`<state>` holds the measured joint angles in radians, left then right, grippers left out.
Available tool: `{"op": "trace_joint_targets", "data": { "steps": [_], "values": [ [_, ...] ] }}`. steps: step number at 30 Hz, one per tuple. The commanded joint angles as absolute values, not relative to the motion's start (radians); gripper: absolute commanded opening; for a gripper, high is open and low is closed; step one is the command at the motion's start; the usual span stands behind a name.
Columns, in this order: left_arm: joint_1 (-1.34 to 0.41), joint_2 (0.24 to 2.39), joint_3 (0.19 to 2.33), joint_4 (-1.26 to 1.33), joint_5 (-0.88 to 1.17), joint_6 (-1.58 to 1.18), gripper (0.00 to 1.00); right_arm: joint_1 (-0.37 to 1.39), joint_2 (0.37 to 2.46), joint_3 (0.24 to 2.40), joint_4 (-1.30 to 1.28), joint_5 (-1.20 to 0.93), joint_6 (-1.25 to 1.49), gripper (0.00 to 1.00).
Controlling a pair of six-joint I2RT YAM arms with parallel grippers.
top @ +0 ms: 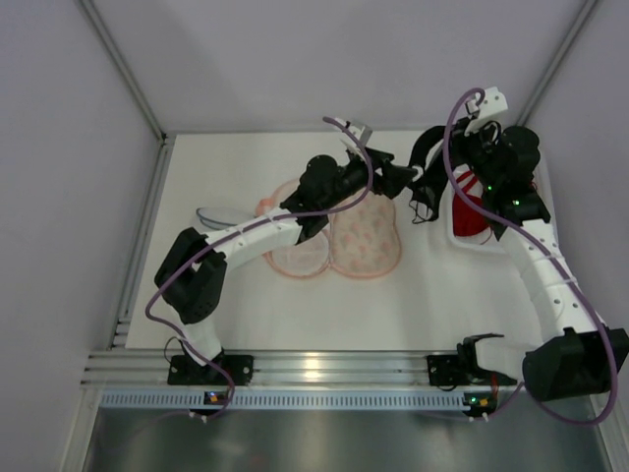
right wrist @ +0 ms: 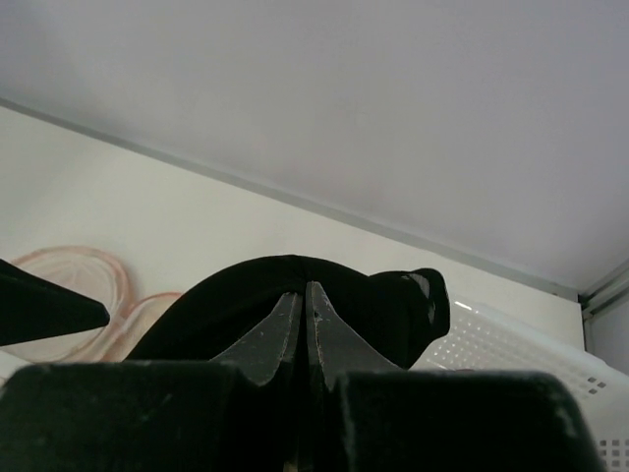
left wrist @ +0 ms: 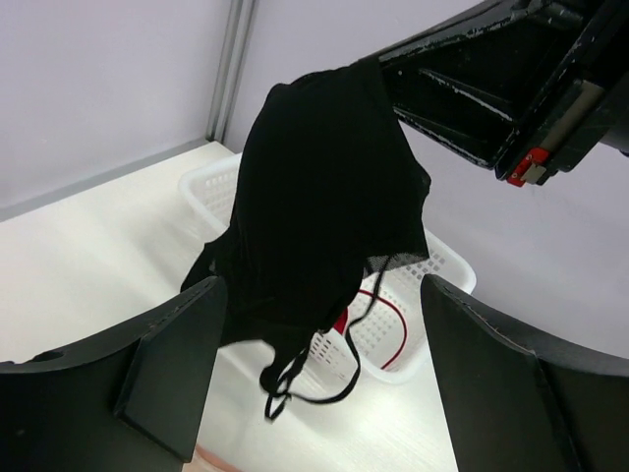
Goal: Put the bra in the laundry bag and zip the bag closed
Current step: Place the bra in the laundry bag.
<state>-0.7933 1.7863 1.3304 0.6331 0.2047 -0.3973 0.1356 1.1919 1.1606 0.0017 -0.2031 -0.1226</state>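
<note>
Straps dangle loose from the black fabric bra (left wrist: 324,197), which hangs in the air toward the bench's far right corner, clear of the surface. The right gripper (right wrist: 307,305) is clenched on its upper fold. The left gripper (left wrist: 324,374) faces it with jaws released, one finger on either side of the lower cups, not touching.

This looks like a handover or a shared carry. To do it well, the left should close on the bunched body of the fabric, not on a thin strap, and the right should let go only once that grip is firm.

The pink floral mesh laundry bag (top: 364,241) lies splayed open at mid-bench. Lower the bra well inside one half, so no strap crosses the zip line.

Just behind, by the right edge, stands a white perforated plastic basket (left wrist: 442,261). Swing clear of its rim.
</note>
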Motion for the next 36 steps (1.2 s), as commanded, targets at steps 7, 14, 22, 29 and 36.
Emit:
{"op": "trace_joint_targets", "data": {
  "steps": [7, 14, 22, 29, 36],
  "values": [
    [-0.798, 1.795, 1.379, 0.729, 0.138, -0.399, 0.83, 0.179, 1.167, 1.198, 0.029, -0.207, -0.126, 0.0],
    [-0.808, 1.828, 1.41, 0.712, 0.1, -0.43, 0.74, 0.202, 1.174, 1.2, 0.02, -0.184, -0.14, 0.0],
    [-0.807, 1.839, 1.459, 0.589, -0.133, -0.328, 0.0, 0.218, 1.157, 1.197, 0.003, -0.193, -0.186, 0.0],
    [-0.787, 1.749, 1.437, 0.558, -0.247, -0.033, 0.0, 0.218, 1.199, 1.23, -0.136, -0.224, -0.288, 0.0],
    [-0.669, 1.695, 1.326, 0.499, -0.137, -0.078, 0.0, 0.23, 1.2, 1.266, -0.282, -0.362, -0.371, 0.0]
  ]
}}
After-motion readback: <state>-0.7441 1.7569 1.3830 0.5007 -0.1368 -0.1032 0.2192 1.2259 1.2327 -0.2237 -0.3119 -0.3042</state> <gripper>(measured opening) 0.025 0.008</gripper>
